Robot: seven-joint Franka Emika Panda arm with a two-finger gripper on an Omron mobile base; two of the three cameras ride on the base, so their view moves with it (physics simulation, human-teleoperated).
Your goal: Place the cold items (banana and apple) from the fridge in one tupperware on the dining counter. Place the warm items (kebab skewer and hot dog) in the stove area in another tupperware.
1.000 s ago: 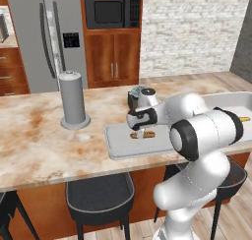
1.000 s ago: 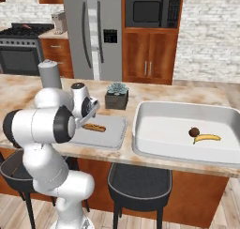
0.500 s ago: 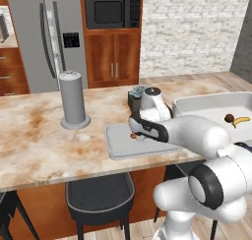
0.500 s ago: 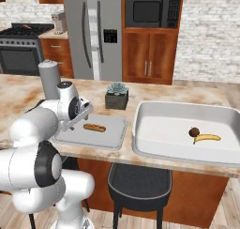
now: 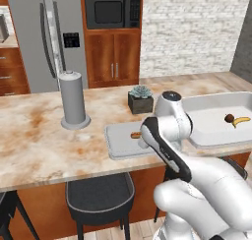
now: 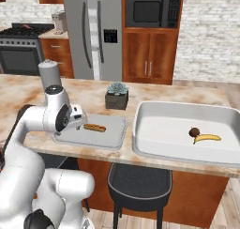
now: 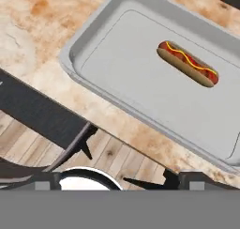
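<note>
The hot dog (image 6: 94, 127) (image 7: 187, 64) (image 5: 136, 135) lies loose in the flat grey tupperware (image 6: 105, 138) (image 7: 117, 68) (image 5: 118, 143) on the dining counter (image 6: 28, 94). My gripper (image 6: 78, 118) (image 7: 119, 181) hovers open and empty over that tray's near left corner, at the counter's front edge, apart from the hot dog. To the right, the pale thick-rimmed tupperware (image 6: 140, 129) (image 5: 197, 104) holds the apple (image 6: 194, 132) (image 5: 229, 118) and the banana (image 6: 206, 138) (image 5: 241, 121) side by side. The fridge (image 6: 91, 33) (image 5: 44, 37) stands shut behind, and the stove (image 6: 18, 47) is at the far left. The kebab skewer is out of view.
A grey paper-towel roll (image 5: 74, 99) (image 6: 49, 73) stands on the counter left of the grey tray. A small potted plant (image 5: 140, 99) (image 6: 116, 95) sits just behind the tray. Dark stools (image 5: 98, 199) (image 6: 140, 183) stand under the counter's front edge.
The arm has folded down and drawn the hand back from above the hot dog to the tray's near left corner. The hot dog has stayed in the tray, and the gripper is still open.
</note>
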